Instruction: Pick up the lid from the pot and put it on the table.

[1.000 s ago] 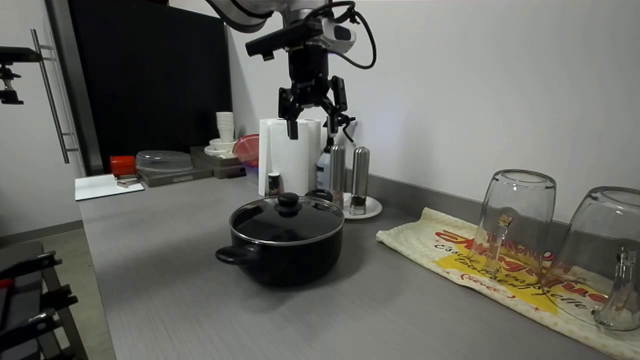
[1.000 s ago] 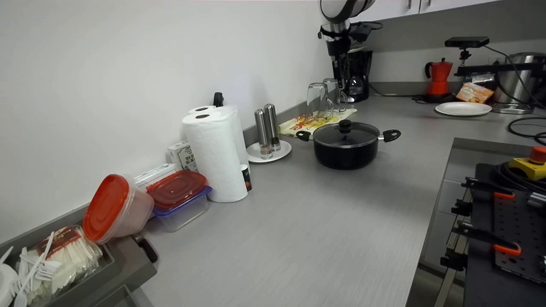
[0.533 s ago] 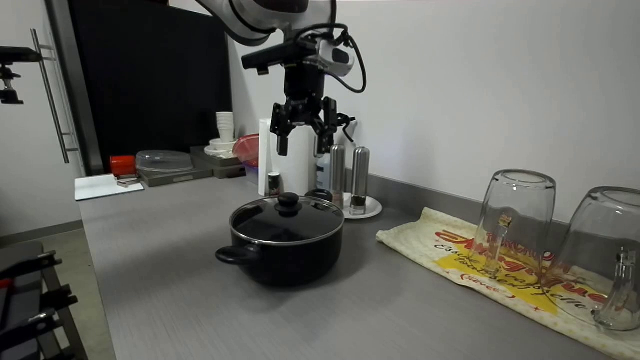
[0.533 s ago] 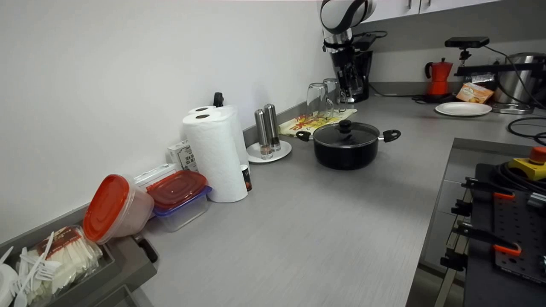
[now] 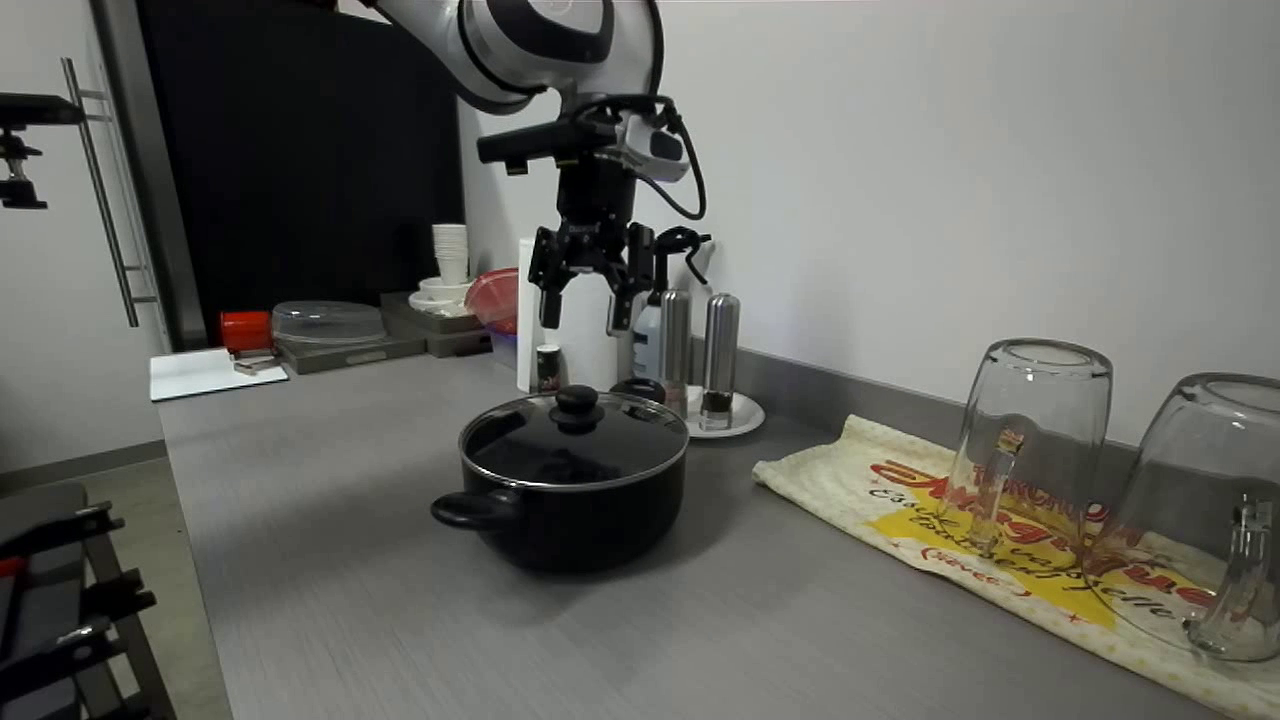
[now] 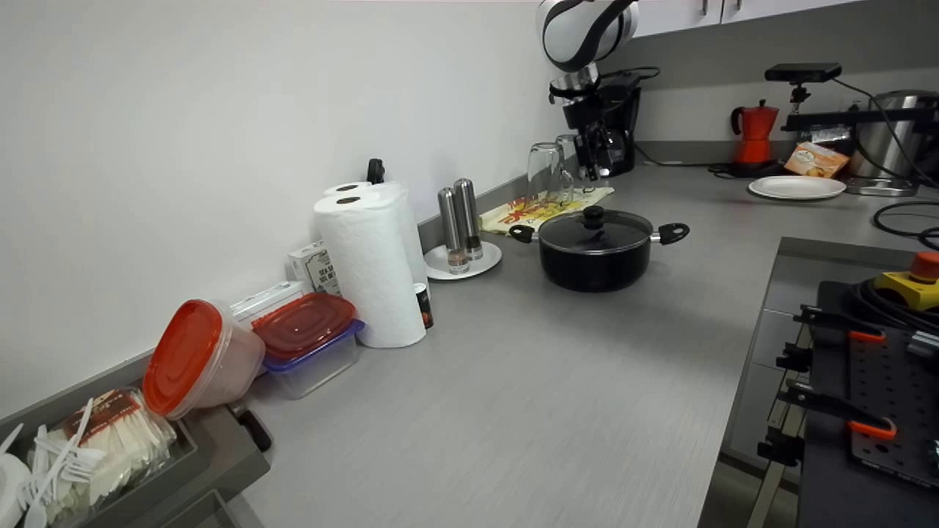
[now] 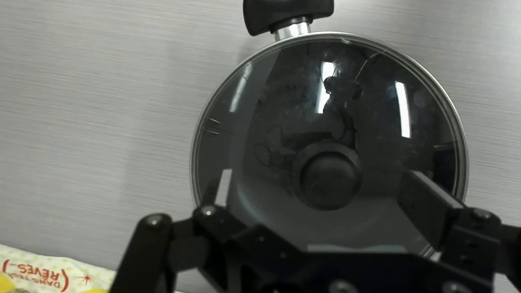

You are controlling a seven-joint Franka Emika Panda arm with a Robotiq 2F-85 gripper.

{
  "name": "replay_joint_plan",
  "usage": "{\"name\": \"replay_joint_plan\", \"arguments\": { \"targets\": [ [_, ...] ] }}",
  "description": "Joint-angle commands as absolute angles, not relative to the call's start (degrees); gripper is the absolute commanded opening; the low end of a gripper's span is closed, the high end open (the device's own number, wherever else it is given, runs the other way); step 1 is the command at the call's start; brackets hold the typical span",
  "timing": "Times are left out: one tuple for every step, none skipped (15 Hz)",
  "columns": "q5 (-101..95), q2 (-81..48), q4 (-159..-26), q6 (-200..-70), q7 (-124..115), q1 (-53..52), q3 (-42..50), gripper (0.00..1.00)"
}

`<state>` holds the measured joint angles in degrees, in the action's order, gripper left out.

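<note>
The black two-fingered gripper [image 5: 584, 314] hangs above the round, see-through glass lid [image 5: 575, 446], its fingers [image 7: 424, 207] parted wide. The lid sits flat on the low, wide black pot [image 5: 590, 525], between the wall-side and outer edges of the grey worktop [image 5: 350, 560]; a cream cloth [image 5: 910, 518] with red-and-yellow print lies along the wall-side edge.

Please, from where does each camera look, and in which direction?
In an exterior view: near the upturned mugs, facing the pot, paper towels beyond; arm and end effector show.
In an exterior view: near the white cutlery, facing the pot, mugs beyond; arm and end effector show.
Wrist view: on the wrist, facing down at the lid; end effector shows.
Both exterior views share the pot, lid and mugs.
</note>
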<state>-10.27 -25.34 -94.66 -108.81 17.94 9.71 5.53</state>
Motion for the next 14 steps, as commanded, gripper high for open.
{"name": "replay_joint_plan", "arguments": {
  "targets": [
    [-9.2,-26.8,-94.1,-109.4,16.4,9.7,5.0,1.0],
    [-9.2,-27.1,-94.1,-109.5,16.1,9.7,5.0,1.0],
    [-9.3,-27.3,-94.2,-109.7,15.9,9.8,5.0,1.0],
    [-9.3,-27.6,-94.2,-109.9,15.7,9.8,5.1,1.0],
    [-9.2,-28.0,-94.2,-110.1,15.6,9.9,5.1,1.0],
    [-9.2,-28.2,-94.1,-110.4,15.4,9.9,5.1,1.0],
    [-9.1,-28.6,-94.1,-111.1,14.2,9.9,5.2,1.0],
    [-8.8,-28.9,-93.8,-111.4,13.4,10.0,5.3,1.0],
    [-8.5,-29.3,-93.5,-111.8,12.7,10.0,5.2,1.0],
    [-8.2,-29.5,-93.4,-112.1,12.2,10.0,5.2,1.0],
    [-8.0,-29.7,-93.3,-112.5,11.7,10.0,5.2,1.0],
    [-7.7,-29.9,-93.3,-112.7,11.4,10.0,5.1,1.0],
    [-7.3,-30.0,-93.3,-112.7,11.1,10.0,5.1,1.0],
    [-7.0,-30.0,-93.4,-112.7,10.9,10.0,5.1,1.0]
  ]
}}
